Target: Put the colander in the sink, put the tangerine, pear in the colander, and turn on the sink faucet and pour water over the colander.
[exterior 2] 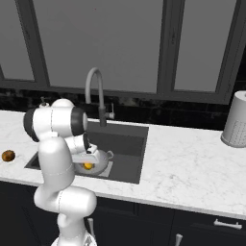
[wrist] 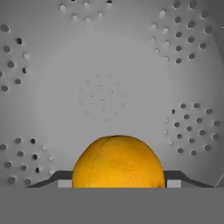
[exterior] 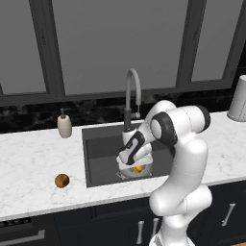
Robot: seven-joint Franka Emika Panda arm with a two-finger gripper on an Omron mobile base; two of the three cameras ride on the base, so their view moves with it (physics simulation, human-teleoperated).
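Observation:
The silver colander (exterior: 146, 167) (exterior 2: 104, 160) stands in the dark sink (exterior: 101, 153) (exterior 2: 126, 144). My gripper (exterior: 137, 165) (exterior 2: 87, 161) (wrist: 117, 178) reaches down into it, shut on the bright orange tangerine (exterior: 138, 168) (exterior 2: 88, 166) (wrist: 117, 162). In the hand view the fruit fills the gap between both fingertips (wrist: 60, 177), just above the colander's perforated bottom (wrist: 103, 98). The brownish pear (exterior: 62, 180) (exterior 2: 7, 155) lies on the counter left of the sink. The gooseneck faucet (exterior: 132, 81) (exterior 2: 93, 79) arches over the basin's back edge, and no water runs from it.
A cream soap pump bottle (exterior: 64, 126) stands behind the sink's left corner. A pale perforated canister (exterior: 238, 101) (exterior 2: 235, 126) sits at the far right of the white marble counter (exterior: 29, 163) (exterior 2: 192, 163). Dark windows rise behind.

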